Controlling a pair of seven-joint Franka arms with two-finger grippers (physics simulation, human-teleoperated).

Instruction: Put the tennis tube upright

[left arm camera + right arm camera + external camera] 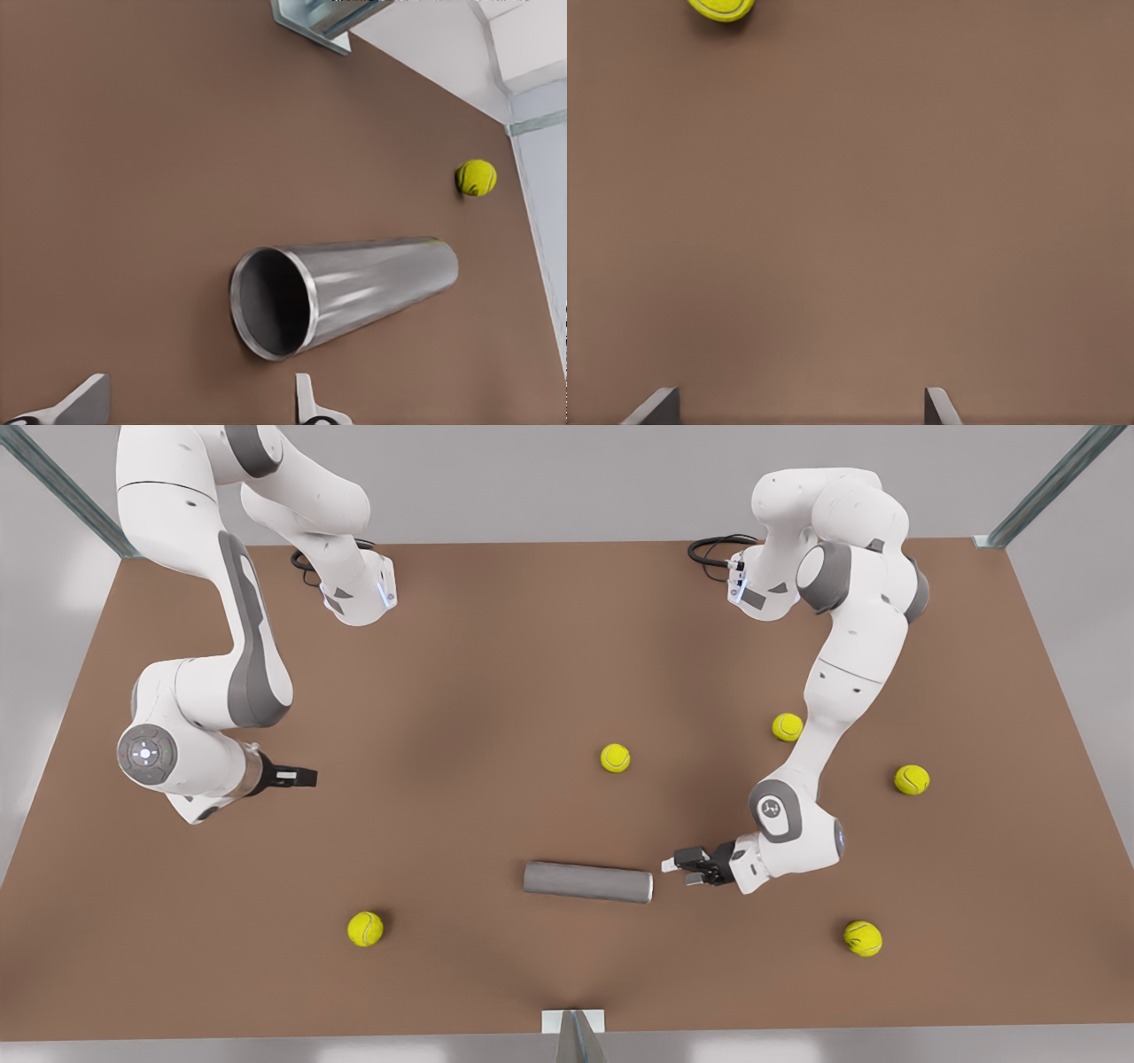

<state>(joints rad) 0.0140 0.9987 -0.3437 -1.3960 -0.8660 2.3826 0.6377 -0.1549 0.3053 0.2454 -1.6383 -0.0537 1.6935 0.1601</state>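
Two grippers open, left gripper beside lying tennis tube, right gripper waiting.

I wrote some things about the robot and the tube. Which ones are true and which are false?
1. The tennis tube is standing upright. False: it lies on its side on the brown table.
2. The left gripper is close to the tube's silvery rim end. True: its wrist view looks into the tube's open mouth.
3. The left gripper is holding the tube. False: its fingers are open and apart from the tube.
4. Five tennis balls lie on the table. True, for example one beyond the tube in the front view.
5. The right gripper holds a tennis ball. False: it is open, over bare table, at the front view's left.
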